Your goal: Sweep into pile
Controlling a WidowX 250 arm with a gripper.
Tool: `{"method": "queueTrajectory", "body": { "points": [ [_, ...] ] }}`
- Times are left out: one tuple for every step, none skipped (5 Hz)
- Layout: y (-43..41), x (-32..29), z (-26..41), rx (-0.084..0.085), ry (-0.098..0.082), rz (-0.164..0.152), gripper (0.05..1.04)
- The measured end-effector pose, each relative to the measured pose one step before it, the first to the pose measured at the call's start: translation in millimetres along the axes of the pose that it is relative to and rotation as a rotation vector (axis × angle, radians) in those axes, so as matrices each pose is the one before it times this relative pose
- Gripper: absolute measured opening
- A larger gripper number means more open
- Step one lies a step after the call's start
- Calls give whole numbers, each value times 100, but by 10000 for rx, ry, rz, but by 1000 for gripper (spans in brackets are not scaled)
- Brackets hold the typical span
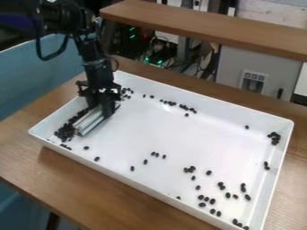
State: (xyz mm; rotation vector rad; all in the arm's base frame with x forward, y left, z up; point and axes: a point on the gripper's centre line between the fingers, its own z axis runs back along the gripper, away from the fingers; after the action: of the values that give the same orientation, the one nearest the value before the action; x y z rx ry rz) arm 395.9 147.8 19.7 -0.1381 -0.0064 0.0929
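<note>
Evidently, we have a sweeping job: small, dark, oval beans in a white rectangular tray (162, 139) on a wooden worktop (18, 150). Most are heaped as a dense bean pile (64, 130) near the tray's left end, between the end wall and a pale, ridged sweeper bar (90, 122). Loose beans (228, 195) lie singly and in small clusters, mainly toward the near right corner and along the far side.

We judge each bean hard, light and quick to roll or skid on the smooth tray floor, so none needs picking up; a slow, low push should herd them without scattering. The bar looks rigid. Its upper middle, where a firm hold would resist twisting, seems the right place to take it.

The black claw (103, 108) appears closed on that part, parted only by the bar's thickness. The arm (98, 65) enters at the upper left and bends downward, bringing the claw nearly upright over the bar. The bar's long side runs roughly parallel to the tray's short left wall.
</note>
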Motion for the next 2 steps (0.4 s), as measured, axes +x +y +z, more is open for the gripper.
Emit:
{"method": "queueTrajectory", "body": {
  "points": [
    [-1866,173,1635,385,-249,370,389],
    [-4293,331,1486,-60,-549,180,389]
  ]
}}
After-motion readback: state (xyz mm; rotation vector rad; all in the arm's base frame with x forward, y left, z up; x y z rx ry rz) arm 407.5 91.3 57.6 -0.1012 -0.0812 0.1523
